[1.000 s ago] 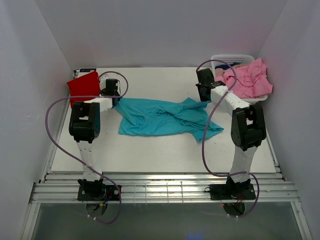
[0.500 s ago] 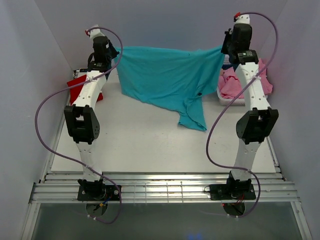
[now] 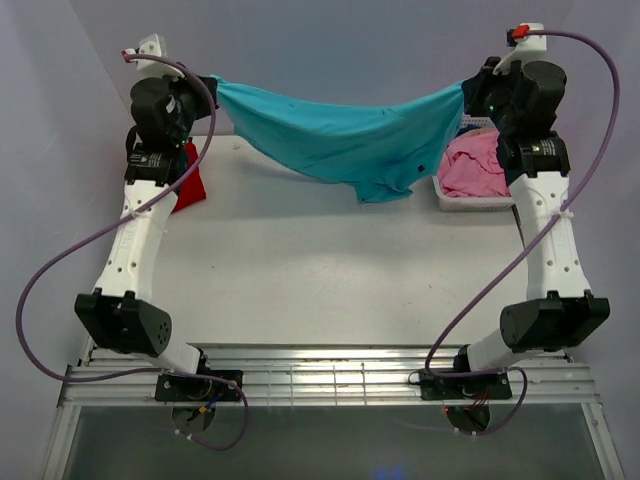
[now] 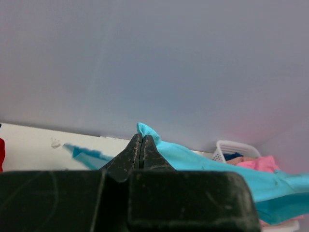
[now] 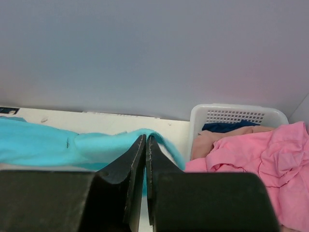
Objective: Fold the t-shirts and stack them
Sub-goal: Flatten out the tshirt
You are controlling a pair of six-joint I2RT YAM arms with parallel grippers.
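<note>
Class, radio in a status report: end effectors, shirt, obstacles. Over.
Both shut: left end effector and right end effector each on an end of teal fabric t-shirt. Shirt sags between them. Close by right arm: white slotted plastic basket.

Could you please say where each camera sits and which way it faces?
Top: above, behind the bases, looking down on the table; left arm and right arm show.
Left wrist: faces the back wall along its shut left gripper, pinching the teal shirt.
Right wrist: same heading; shut right gripper, basket, pink shirts.
Shared: both wrist views show teal shirt, basket.
</note>
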